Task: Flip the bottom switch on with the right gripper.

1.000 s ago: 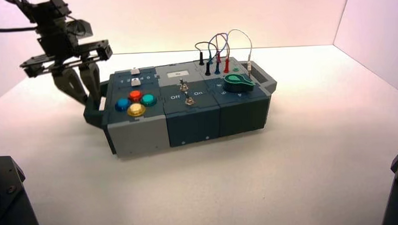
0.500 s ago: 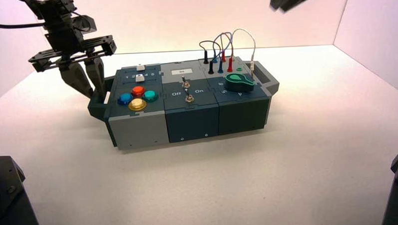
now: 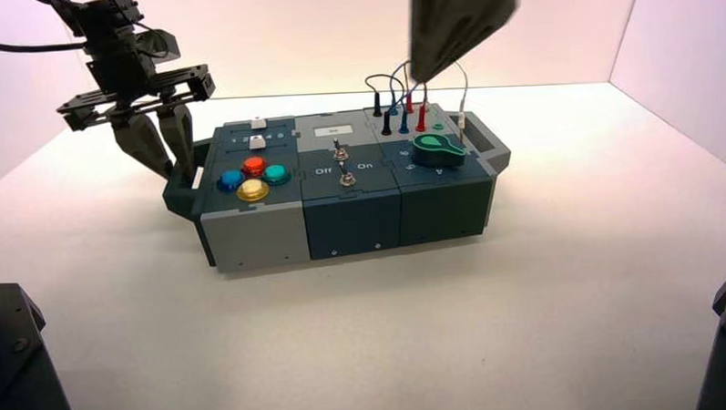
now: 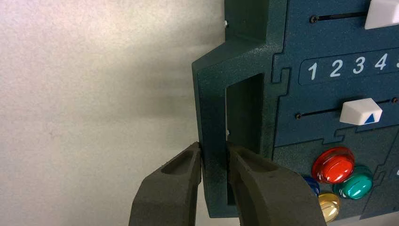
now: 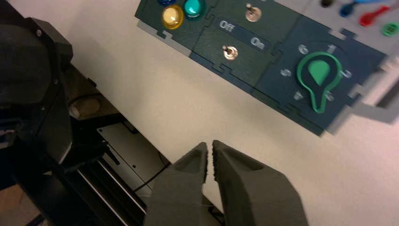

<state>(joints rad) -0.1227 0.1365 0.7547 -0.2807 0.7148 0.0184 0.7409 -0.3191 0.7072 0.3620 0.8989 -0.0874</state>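
Note:
The bottom switch (image 3: pixel 347 178), a tiny silver toggle, stands on the box's dark middle panel nearest the front edge, below a like toggle (image 3: pixel 338 152). In the right wrist view the bottom switch (image 5: pixel 229 52) sits just past the Off and On lettering. My right gripper (image 3: pixel 420 73) hangs high over the table in front of the box, above and in front of the switch. Its fingers (image 5: pixel 209 143) are shut with nothing between them. My left gripper (image 3: pixel 178 170) is shut on the box's left handle (image 4: pixel 211 117).
Red, blue, teal and yellow push buttons (image 3: pixel 252 177) fill the left panel, with white sliders (image 3: pixel 257 123) behind them. A green knob (image 3: pixel 437 149) and looping wires (image 3: pixel 410 94) occupy the right end. Black arm bases (image 3: pixel 9 363) stand at both near corners.
My right gripper has swung down and leftwards from the top right corner to in front of the box. The box and the left gripper shifted slightly rightwards, then held still.

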